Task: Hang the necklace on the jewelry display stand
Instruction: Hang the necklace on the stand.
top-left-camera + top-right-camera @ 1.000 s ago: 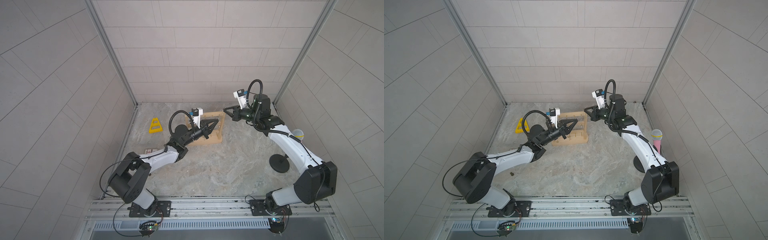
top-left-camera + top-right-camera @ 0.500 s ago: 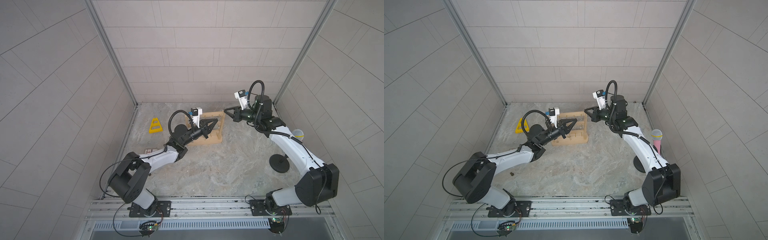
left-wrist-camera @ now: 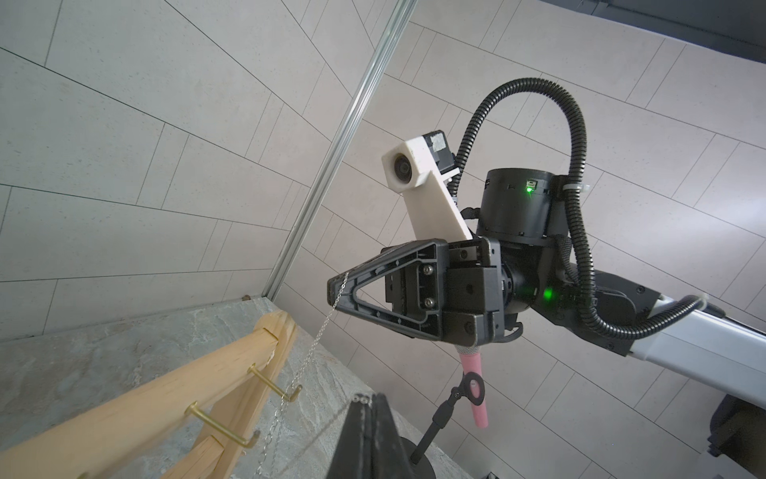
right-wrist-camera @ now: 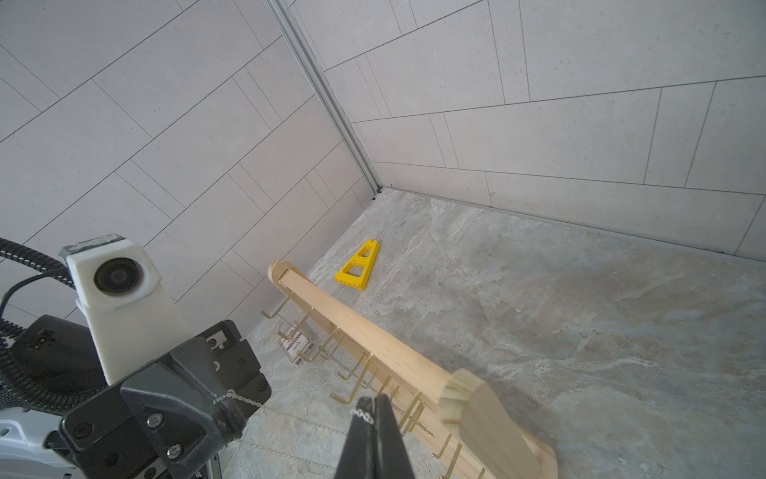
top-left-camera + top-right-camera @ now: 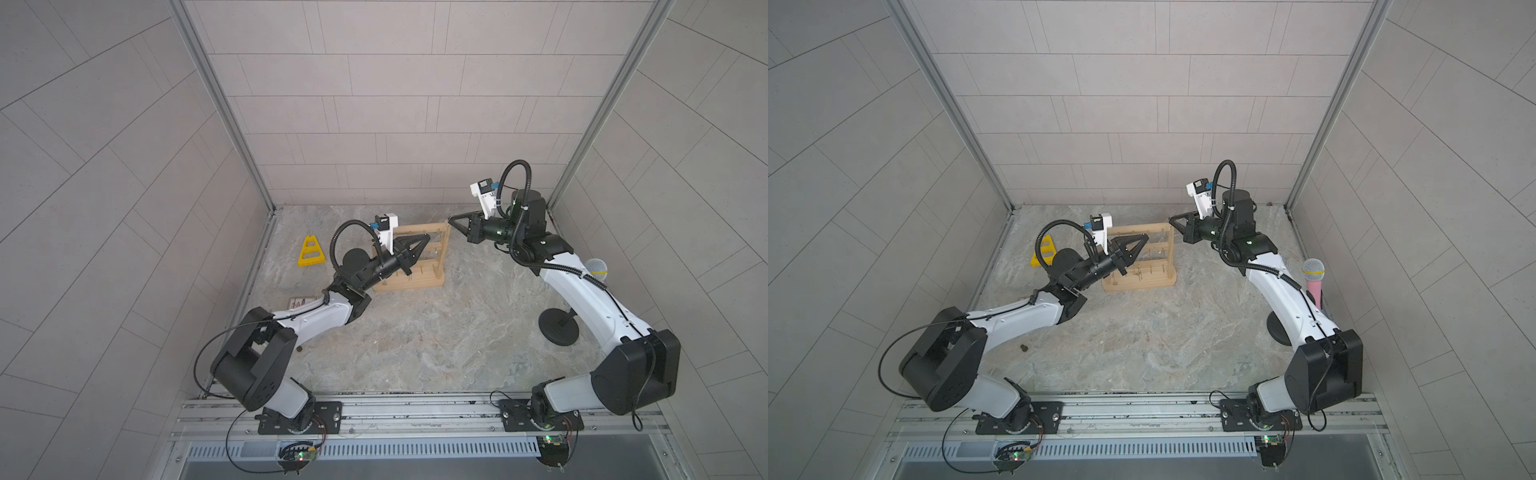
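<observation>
Both hands are pinched shut on the necklace (image 3: pixel 316 338) — the left hand (image 5: pixel 424 237) in front of the jewelry display stand (image 5: pixel 415 284), the right hand (image 5: pixel 451 219) just past its right upright — and the fine silver chain is strung between them beside the top bar. The stand sits toward the far edge of the worktop (image 5: pixel 415 340), a little left of centre.

I'd call this the hooking step. The chain hangs right by a brass hook (image 3: pixel 275 382) on that bar, though I cannot tell whether it has caught. Next, I'd guess, the chain needs lowering so a loop settles behind the hook's upturned tip. Only then should it be let go, one hand at a time.

There is what looks like a small box or tray by the left arm, and the other hooks I can see are bare.
</observation>
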